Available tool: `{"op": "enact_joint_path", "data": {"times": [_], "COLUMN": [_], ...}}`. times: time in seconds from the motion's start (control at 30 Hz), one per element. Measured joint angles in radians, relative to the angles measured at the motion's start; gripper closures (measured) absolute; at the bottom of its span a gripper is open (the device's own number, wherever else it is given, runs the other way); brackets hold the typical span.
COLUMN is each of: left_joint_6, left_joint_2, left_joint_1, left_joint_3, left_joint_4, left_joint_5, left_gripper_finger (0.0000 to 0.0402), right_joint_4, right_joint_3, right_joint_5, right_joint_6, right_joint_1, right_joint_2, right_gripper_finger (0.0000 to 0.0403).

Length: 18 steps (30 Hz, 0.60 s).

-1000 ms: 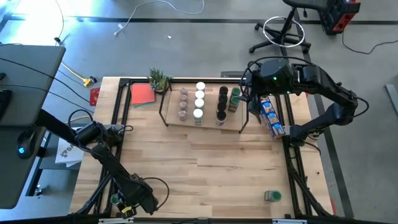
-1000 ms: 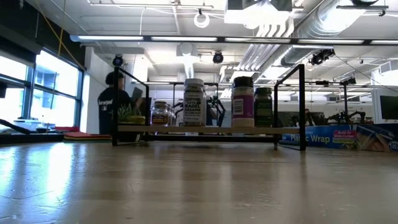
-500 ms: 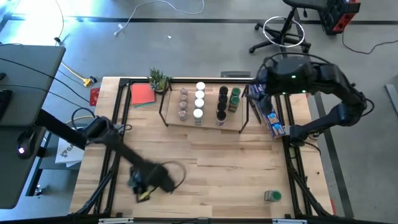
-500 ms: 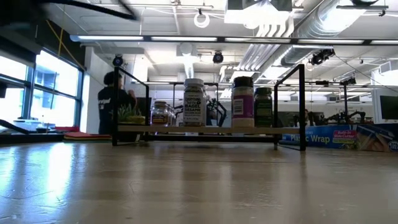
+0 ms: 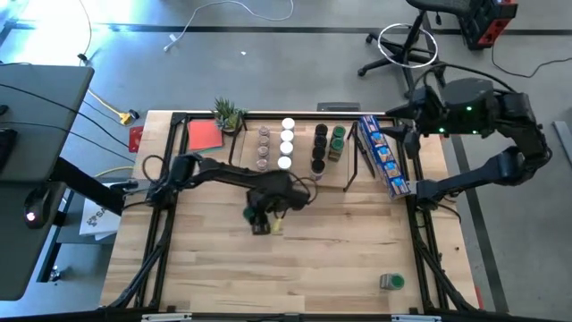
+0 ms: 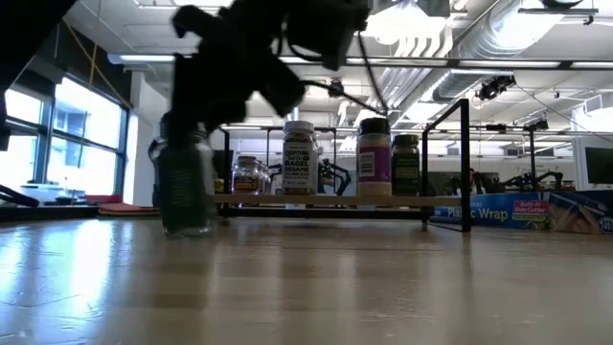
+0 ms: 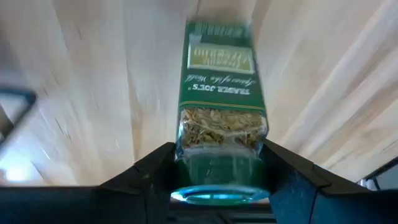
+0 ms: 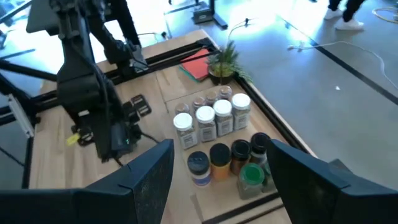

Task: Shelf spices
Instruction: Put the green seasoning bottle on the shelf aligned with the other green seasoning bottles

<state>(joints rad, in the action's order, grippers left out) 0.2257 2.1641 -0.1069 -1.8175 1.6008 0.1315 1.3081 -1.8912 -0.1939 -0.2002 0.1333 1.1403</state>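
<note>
One jar [image 7: 219, 112] is in my left pincer [image 7: 219, 163] right now, a small green-labelled spice jar with dried herbs showing through the glass, and my fingers [image 7: 152, 171] are clamped on either side just under its lid. It hangs below me, upright, its base just above or just touching the wood in front of the shelf [image 5: 295, 173]. Ahead of me the rack already carries rows of spices [image 5: 286, 143], white lids and dark lids, jars standing close together.

Handling call: this jar looks light and rigid, glass by the shine, so smooth-walled and breakable if it slips. The grip high near the cap seems sound to me, since the shoulder gives my pads something to catch under. I would keep it vertical so it does not swing.

Another jar [image 5: 391, 282] waits well behind me near the table's corner. Over past the shelf, beside the blue box [image 5: 384, 164], my right pincer [image 8: 221, 177] waits with jaws spread wide, holding nothing.
</note>
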Motion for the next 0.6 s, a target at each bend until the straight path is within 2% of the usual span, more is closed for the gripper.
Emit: {"op": "enact_joint_path", "data": {"times": [0.17, 0.27, 0.43, 0.6], "left_joint_6": [-0.043, -0.031, 0.002, 0.082], "left_joint_2": [0.104, 0.133, 0.136, 0.12], "left_joint_1": [0.003, 0.0, 0.001, 0.001], "left_joint_3": [-0.201, -0.281, -0.313, -0.313], "left_joint_4": [-0.011, -0.037, -0.047, -0.037], "left_joint_5": [-0.035, -0.048, -0.037, 0.064], "left_gripper_finger": [0.0204, 0.02, 0.0134, 0.0092], "right_joint_4": [0.033, 0.042, 0.042, 0.041], "right_joint_3": [0.0, 0.0, 0.006, 0.01], "right_joint_5": [-0.016, -0.016, -0.012, 0.03], "right_joint_6": [-0.054, -0.065, -0.062, -0.025], "right_joint_1": [0.0, 0.0, 0.0, 0.0], "right_joint_2": [-0.027, -0.032, -0.027, -0.008], "right_gripper_finger": [0.0151, 0.0151, 0.0151, 0.0151]}}
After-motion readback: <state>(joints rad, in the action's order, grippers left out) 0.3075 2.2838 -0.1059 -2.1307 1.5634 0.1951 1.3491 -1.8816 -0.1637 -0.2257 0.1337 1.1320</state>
